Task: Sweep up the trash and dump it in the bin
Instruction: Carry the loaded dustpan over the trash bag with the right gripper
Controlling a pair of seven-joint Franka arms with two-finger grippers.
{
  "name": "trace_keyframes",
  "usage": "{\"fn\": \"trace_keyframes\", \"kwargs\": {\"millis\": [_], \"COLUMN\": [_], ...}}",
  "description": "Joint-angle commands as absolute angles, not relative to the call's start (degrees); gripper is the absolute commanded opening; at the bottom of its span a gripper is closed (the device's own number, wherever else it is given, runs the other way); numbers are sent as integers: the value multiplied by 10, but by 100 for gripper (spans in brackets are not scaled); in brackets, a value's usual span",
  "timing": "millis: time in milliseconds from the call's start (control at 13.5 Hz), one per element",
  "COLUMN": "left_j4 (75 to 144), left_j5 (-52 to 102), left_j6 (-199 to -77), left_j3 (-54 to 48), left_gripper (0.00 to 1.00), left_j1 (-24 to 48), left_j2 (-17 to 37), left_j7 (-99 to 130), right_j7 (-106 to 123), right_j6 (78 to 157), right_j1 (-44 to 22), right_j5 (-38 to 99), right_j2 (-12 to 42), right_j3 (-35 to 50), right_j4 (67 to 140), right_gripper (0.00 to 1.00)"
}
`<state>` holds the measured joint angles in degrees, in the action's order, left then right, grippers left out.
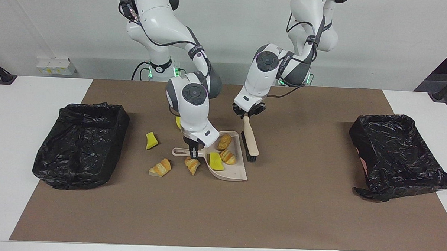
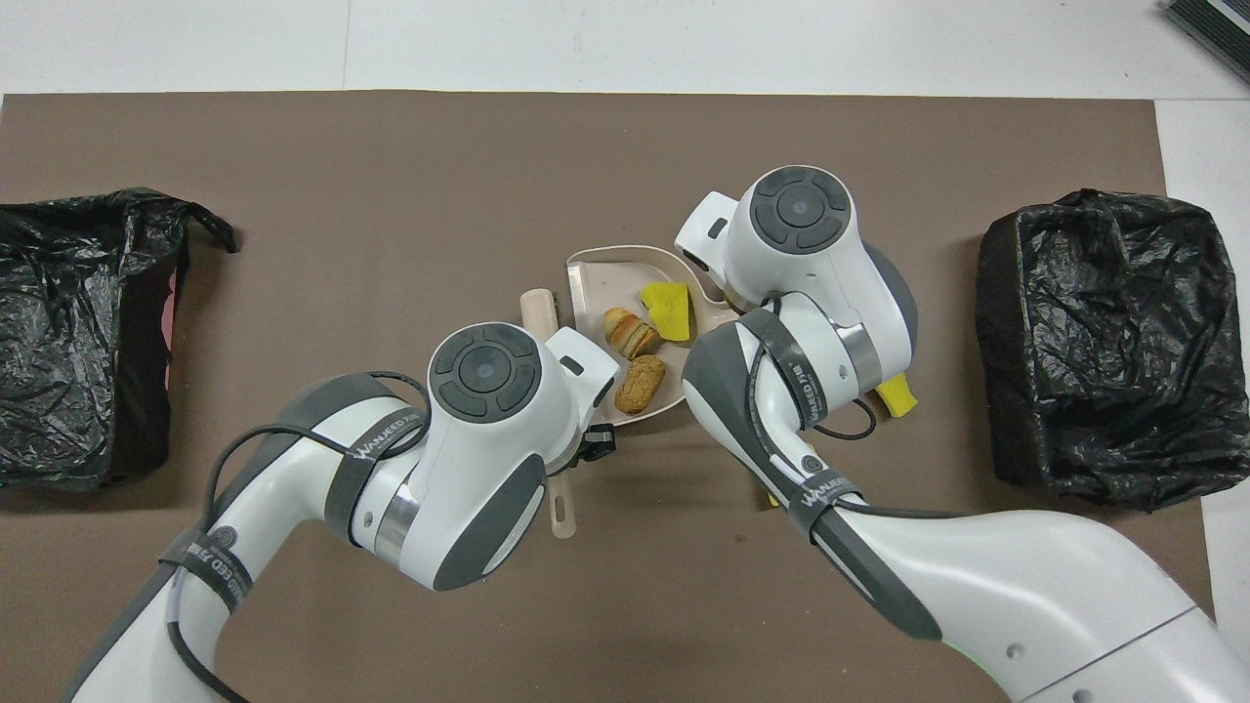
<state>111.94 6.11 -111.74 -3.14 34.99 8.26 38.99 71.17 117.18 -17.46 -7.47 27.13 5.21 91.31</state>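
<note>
Two white robot arms worked over a brown mat (image 1: 302, 217) that covered the middle of a white desk (image 1: 7, 133). The right claw (image 1: 194, 151) was closed on the handle of a beige dustpan (image 1: 234, 174), which lay flat on the mat near the centre. The left claw (image 1: 248, 112) was closed on the handle of a beige brush (image 1: 250, 137); the brush was held level with its dark bristles clear of the mat, just beside the dustpan's edge toward the left arm's end of the desk.

Seven pieces of trash were visible. Three lay inside the dustpan: a tan bread piece (image 1: 224, 141) nearest the robots, a croissant-like piece (image 1: 228, 157) and a yellow sponge chunk (image 1: 216, 161). The overhead view showed the same three in the pan.

Four pieces lay on the mat outside the pan, all toward the right arm's end. One croissant piece (image 1: 192, 165) rested just beside the pan's handle, farther from the robots than it. Another croissant piece (image 1: 160, 168) lay near that one. A yellow sponge chunk (image 1: 151, 141) sat a little nearer the robots. Another yellow chunk (image 1: 178, 122) was partly hidden by the right arm's wrist.

Two bins lined with black plastic stood on the desk, one bin (image 1: 79, 144) at the right arm's end and the other bin (image 1: 397, 155) at the left arm's end, both well apart from the dustpan.
</note>
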Motion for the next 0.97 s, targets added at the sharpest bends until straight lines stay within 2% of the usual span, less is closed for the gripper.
{"fn": "trace_keyframes", "kwargs": {"millis": [0,223,297,446,520,743,891], "left_j4": [1121,1192,1231,1356,1382,1396,1397], "left_j5": [23,23,23,24,24,24,24], "left_j6": [-1051,-1068,-1091,-1220,-1242,-1251,-1252], "left_j3": [-29,-29,-31,-31,-31,-31,-31], "left_gripper": [0,0,0,0,0,0,0], "left_j1": [355,397,409,449,456,457,455], "left_j2": [60,8,-14,-79,-87,-76,-70], "left_j7": [430,449,455,497,511,507,492], "right_j7": [743,777,787,817,831,881,938], "right_j6": [1183,1169,1167,1154,1145,1143,1143], "right_j1": [-153,-106,-87,-52,-29,52,110], "right_j5": [-46,-45,-44,-30,-20,-18,-8], "right_j2": [236,182,170,147,136,104,101], "right_j3": [55,55,56,55,55,55,55], "right_j4": [933,940,942,942,942,947,947], "right_gripper": [0,0,0,0,0,0,0]}}
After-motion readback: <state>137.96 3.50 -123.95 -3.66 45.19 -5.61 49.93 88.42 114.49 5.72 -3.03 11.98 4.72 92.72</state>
